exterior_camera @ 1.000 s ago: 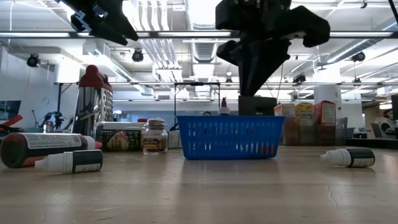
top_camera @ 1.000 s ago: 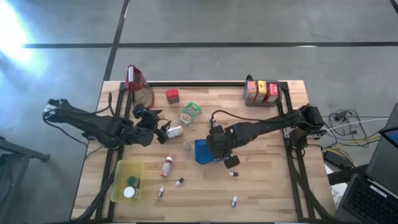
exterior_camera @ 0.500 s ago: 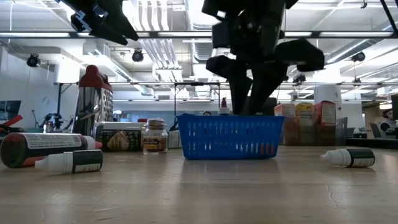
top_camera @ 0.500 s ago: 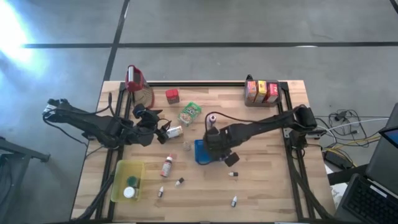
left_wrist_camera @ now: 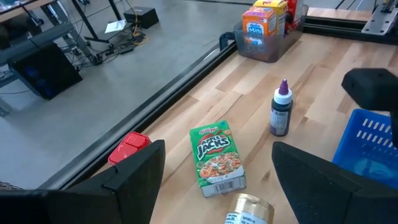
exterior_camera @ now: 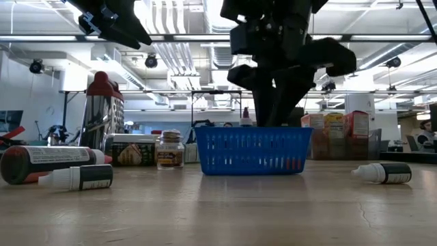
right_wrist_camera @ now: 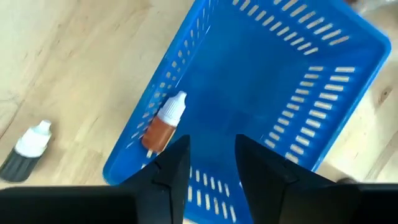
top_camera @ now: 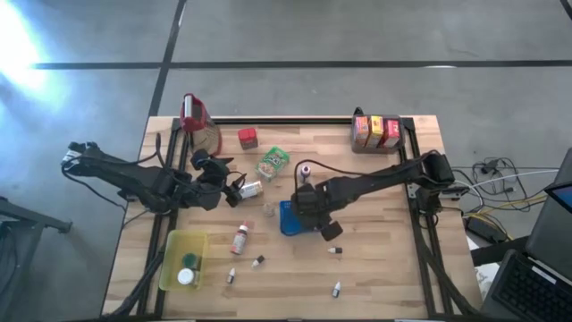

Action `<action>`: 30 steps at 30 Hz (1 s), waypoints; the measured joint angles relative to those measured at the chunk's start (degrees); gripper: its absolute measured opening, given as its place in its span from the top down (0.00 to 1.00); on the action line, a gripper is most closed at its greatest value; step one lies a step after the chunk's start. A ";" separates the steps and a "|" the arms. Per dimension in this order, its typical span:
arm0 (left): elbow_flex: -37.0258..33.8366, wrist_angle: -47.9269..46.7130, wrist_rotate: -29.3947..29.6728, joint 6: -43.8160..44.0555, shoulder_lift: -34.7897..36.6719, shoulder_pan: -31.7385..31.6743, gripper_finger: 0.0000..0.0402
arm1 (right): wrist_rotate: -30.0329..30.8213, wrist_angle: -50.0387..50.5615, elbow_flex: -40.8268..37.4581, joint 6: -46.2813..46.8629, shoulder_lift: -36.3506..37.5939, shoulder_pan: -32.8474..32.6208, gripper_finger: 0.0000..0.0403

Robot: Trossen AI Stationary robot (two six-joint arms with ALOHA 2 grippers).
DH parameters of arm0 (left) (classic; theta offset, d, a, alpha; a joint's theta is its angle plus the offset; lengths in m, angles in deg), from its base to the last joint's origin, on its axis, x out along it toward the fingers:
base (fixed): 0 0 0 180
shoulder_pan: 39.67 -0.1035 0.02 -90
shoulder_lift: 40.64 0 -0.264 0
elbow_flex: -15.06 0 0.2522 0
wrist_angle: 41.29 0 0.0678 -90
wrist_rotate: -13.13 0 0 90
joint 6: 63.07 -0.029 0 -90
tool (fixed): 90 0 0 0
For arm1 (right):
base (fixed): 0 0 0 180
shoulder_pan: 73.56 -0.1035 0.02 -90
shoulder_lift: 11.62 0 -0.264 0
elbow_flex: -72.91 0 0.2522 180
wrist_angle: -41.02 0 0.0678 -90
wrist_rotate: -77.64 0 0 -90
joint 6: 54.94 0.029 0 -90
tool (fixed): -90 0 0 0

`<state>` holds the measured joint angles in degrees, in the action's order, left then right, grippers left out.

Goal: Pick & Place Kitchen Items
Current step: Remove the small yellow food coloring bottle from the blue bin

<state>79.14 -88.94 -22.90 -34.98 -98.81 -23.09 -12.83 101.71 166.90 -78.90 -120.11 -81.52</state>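
so from my seat the right gripper (right_wrist_camera: 208, 163) is parked straight over the blue perforated plastic basket (right_wrist_camera: 323, 81), fingers a little apart with nothing between them, and there's one small orange dropper bottle with a white cap (right_wrist_camera: 163, 123) lying on its side against the basket wall, so i'd guess that's a drop-off and the basket is where the small stuff is meant to go. the left gripper (left_wrist_camera: 214, 180) just hangs over the left-middle of the wooden table (top_camera: 384, 268), jaws spread wide and empty, pointed at the green apple jacks cereal box (left_wrist_camera: 215, 155) lying flat and a gold-lidded jar (left_wrist_camera: 250, 210) right beside it, probably lined up as its next grab. one dark bottle with a white cap and a pointed purple tip (left_wrist_camera: 280, 111) stands upright between the cereal box and the basket. count from overhead: three small cartons (top_camera: 376, 131) in a clear bin at the far right corner, one red carton (top_camera: 248, 137) on its own at the back, one red-and-white squeeze bottle (top_camera: 239, 239) lying down, four tiny loose white-capped dropper bottles (top_camera: 335, 249) scattered on the near side, plus one yellow-green plastic tub (top_camera: 170, 259) holding a couple of round lids, can't tell exactly how many.
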 joint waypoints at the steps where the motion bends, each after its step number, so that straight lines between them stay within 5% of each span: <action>1: 0.00 0.00 0.00 0.00 0.00 0.01 0.25 | -0.02 -0.04 -0.02 0.02 -0.51 0.00 0.72; 11: 0.00 -0.02 -0.02 0.00 0.00 0.00 0.25 | -1.22 1.15 2.10 -2.03 -7.30 -0.66 0.80; 21: 0.00 -0.03 0.09 -0.02 0.00 0.01 0.25 | -0.75 3.74 5.88 -19.82 -7.07 -0.66 0.72; 25: 0.00 0.00 0.09 -0.04 0.00 0.01 0.25 | 7.79 3.55 6.03 -33.70 -7.03 -2.19 0.69; 27: 0.00 0.00 0.11 -0.04 0.00 0.00 0.25 | 12.56 1.58 5.96 -34.78 -7.03 -3.12 0.69; 30: -0.01 -0.03 0.11 -0.04 0.00 0.01 0.25 | 12.03 0.85 5.92 -33.83 -7.01 -3.80 0.71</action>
<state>79.14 -88.96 -22.79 -35.01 -98.81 -23.08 -0.80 102.56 172.82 -112.73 -127.12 -85.32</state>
